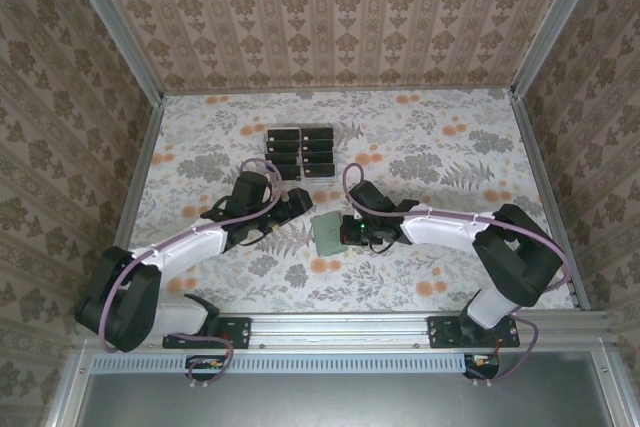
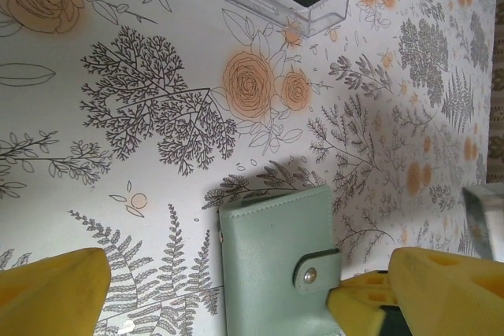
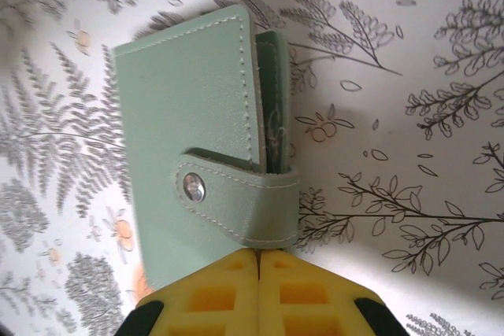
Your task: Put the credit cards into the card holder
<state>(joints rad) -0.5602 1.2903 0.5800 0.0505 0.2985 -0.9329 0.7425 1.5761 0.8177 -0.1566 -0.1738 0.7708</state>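
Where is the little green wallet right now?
In the top view the card holder lies flat near the middle of the table, between the left gripper and the right gripper, just nearer than the clear card rack.

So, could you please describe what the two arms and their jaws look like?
Both the left arm and the right arm have white link sections between bulky black joint housings, with a mauve cable looping along each. The jaws carry bright yellow pads with square recesses, set on black mounts.
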